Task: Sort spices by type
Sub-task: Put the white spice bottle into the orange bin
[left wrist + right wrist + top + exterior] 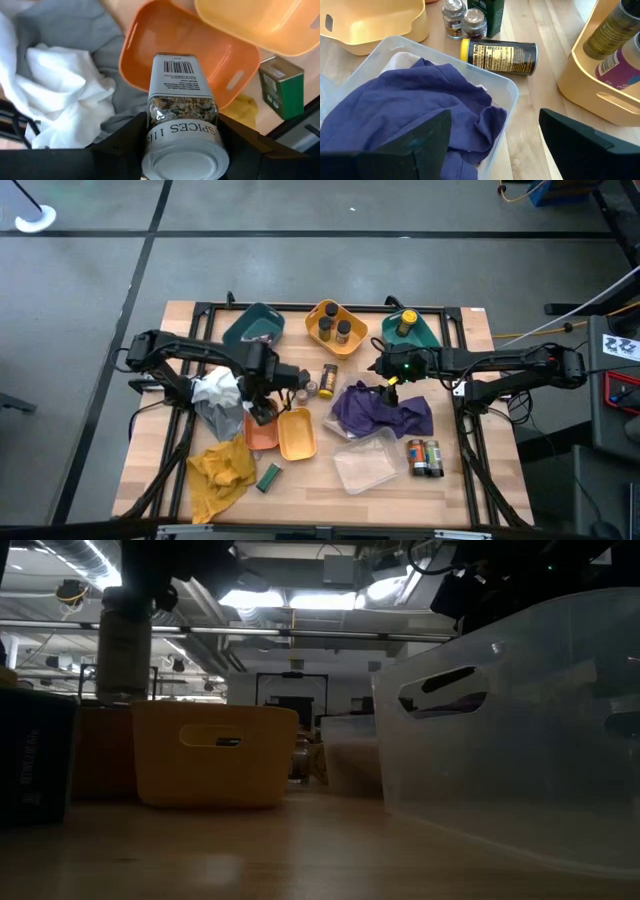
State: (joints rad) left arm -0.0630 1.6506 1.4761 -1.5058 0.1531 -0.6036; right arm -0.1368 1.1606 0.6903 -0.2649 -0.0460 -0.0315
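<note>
My left gripper is shut on a white-lidded spice jar and hovers over the orange tray. In the low view the jar hangs upright in the air. My right gripper is open above the purple cloth, which lies in a clear bin. A yellow-lidded jar lies on its side on the table beside two small jars and a dark tin. Two more jars lie near the table's front right, and a green tin lies near the front. My left gripper pinches the jar between its two fingers at the labelled band just under the white lid. The fingers come from above, pointing down. The jar hangs upright below them, lifted clear over the orange tray.
A yellow tray sits beside the orange one. At the far edge stand a teal tray, a yellow tray with jars and a second teal tray with a jar. A grey-white cloth, a yellow cloth and another clear bin lie around.
</note>
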